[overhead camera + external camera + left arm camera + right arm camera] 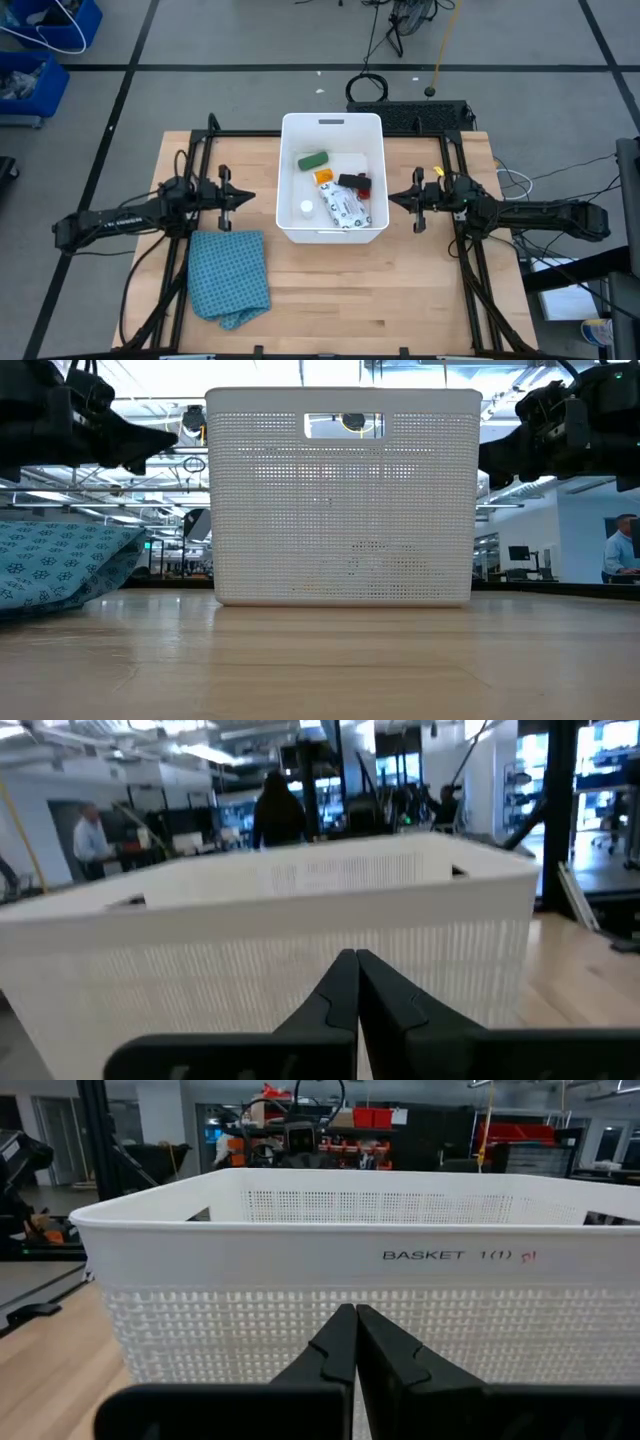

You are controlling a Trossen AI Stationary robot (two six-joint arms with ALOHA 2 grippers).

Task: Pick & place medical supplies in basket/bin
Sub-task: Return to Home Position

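- High view: find the white bin (284,180) mid-table, already holding the green oblong piece (313,160), orange pill bottle (324,176), black oblong piece (349,181), red-and-white tube (365,187) and flat white packet (344,207). Place the left gripper (250,197) and right gripper (392,200) just outside its long walls, carrying nothing. Ignore the blue checked cloth (232,275) near the left arm.
- Low view: note the handle slot (343,424) high in the perforated short wall; probably the firmest hold on a light, stiff tub.
- Left wrist view: fingers pressed together on nothing, aimed at the bin wall.
- Right wrist view: likewise pressed together and empty, facing the opposite wall.
- Handling, as a guess: all light. Pinch the floppy packet by an edge, the smooth, roll-prone bottle across its body, and the oblong pieces across their narrow width.
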